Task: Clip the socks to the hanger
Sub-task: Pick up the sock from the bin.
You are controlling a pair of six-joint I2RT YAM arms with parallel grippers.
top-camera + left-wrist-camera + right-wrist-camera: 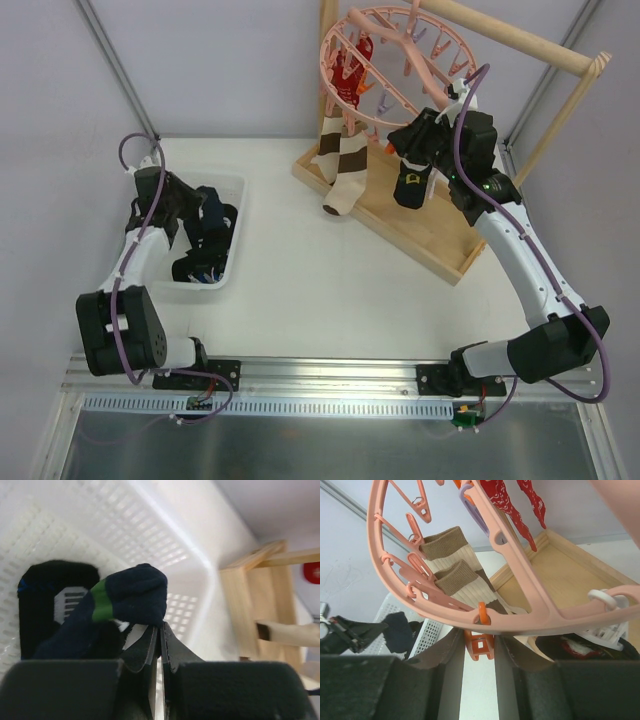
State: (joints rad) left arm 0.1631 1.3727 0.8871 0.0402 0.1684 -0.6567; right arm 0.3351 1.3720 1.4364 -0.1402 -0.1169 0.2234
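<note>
Straddling an orange clip (480, 642) under the hanger (530, 605) rim at upper right, the right gripper (479, 652) stands part open around it. A sock (411, 186) hangs just below. The left gripper (160, 645), closed, pinches a navy sock (131, 599) in the basket (165, 545) at left.

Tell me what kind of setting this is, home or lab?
Likely a lab test cell: two arms bolted to a rail on a white table, framed by plain walls, with staged laundry props, a pink hanger and white basket.

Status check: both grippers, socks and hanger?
Left gripper shut on dark navy sock over white basket. Right gripper around orange clip on pink ring hanger.
</note>
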